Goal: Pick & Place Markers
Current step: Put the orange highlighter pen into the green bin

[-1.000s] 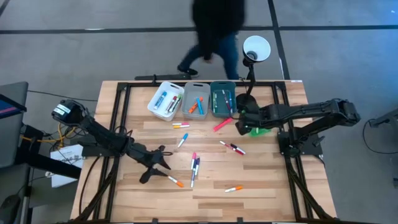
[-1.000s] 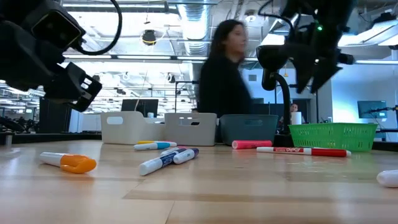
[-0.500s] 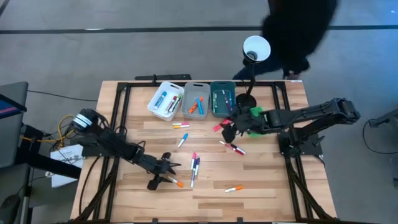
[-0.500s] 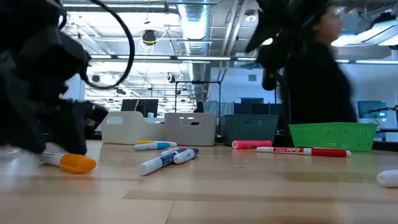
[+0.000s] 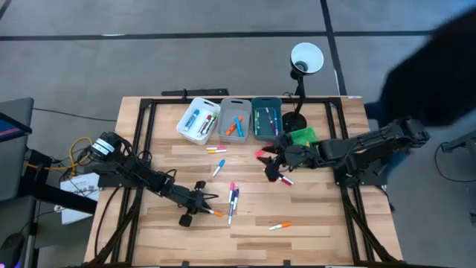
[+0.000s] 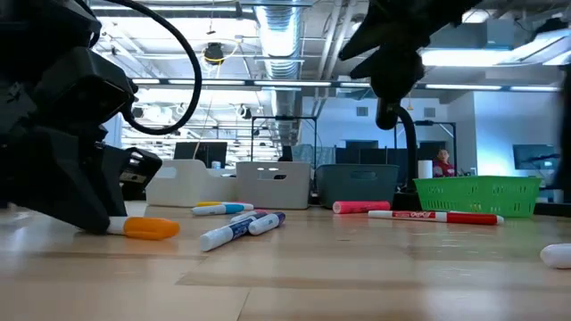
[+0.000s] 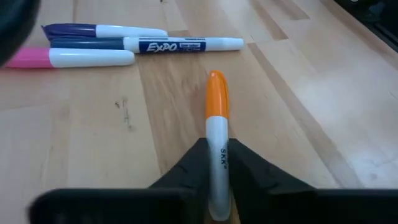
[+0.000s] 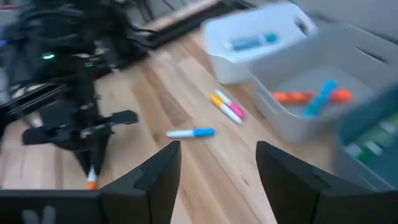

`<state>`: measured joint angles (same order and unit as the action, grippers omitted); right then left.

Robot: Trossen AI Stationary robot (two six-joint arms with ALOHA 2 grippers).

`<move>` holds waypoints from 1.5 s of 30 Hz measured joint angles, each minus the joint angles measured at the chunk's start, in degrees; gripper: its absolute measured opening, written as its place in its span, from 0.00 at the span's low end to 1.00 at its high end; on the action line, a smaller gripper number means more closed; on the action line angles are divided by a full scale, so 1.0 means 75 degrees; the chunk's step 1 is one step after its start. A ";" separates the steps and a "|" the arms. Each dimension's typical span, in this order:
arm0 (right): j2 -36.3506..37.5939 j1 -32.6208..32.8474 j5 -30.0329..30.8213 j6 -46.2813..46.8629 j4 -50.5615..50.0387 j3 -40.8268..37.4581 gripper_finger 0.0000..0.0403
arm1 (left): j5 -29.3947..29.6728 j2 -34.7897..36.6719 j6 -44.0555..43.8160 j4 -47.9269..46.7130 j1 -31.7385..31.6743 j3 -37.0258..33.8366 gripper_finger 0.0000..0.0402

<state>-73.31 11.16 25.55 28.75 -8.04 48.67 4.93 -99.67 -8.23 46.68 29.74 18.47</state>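
Markers lie scattered over the wooden table (image 5: 320,223). My left gripper (image 5: 204,210) is low at the near left, shut on a white marker with an orange cap (image 7: 217,102), also seen in the low view (image 6: 147,229). Close beside it lies a group of pink, blue and purple markers (image 5: 233,197). My right gripper (image 5: 274,173) hangs open near the table's middle, over the red and black markers (image 5: 283,179), touching nothing. The white (image 5: 198,119), grey (image 5: 235,119) and teal (image 5: 266,117) bins at the far edge hold markers. My left gripper pinches the marker's white barrel (image 7: 217,163) between its two fingers, at the end away from the orange cap. The fingers come in low, slanting from the table's left, and lie along the marker. The cap end (image 6: 153,229) points out ahead, level, at the table top.
A green basket (image 5: 301,137) sits by a lamp's black base (image 5: 294,122) at the far right. Loose markers: pink (image 5: 262,152), yellow and pink (image 5: 216,150), blue (image 5: 218,167), orange (image 5: 280,225). A person's dark shape (image 5: 431,67) passes beyond the table's right end.
My left gripper has gone down and toward the near right to the orange-capped marker and shut on it; the marker has shifted a little. My right gripper has moved from over the green basket toward the table's middle and higher. The person has walked rightward behind the table.
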 joint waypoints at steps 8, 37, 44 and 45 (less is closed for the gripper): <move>-0.1859 0.0622 -0.0712 -0.2157 0.4115 -0.0671 0.45 | 0.0477 0.0455 -0.0026 -0.0067 -0.0482 0.0023 0.11; -0.5020 0.0041 -0.2602 -0.1027 0.5406 0.0824 0.28 | 0.0824 0.2089 0.1271 -0.0394 -0.1782 0.0068 0.13; -0.5020 0.0029 -0.2612 -0.1016 0.5363 0.0823 0.13 | 0.0808 0.2089 0.1271 -0.0393 -0.1786 0.0068 0.12; -0.5020 0.0026 -0.2612 -0.1014 0.5361 0.0821 0.11 | 0.0808 0.2089 0.1271 -0.0398 -0.1787 0.0068 0.13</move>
<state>-110.96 11.36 5.96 21.15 32.16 54.83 10.99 -84.01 1.30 43.69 16.34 18.98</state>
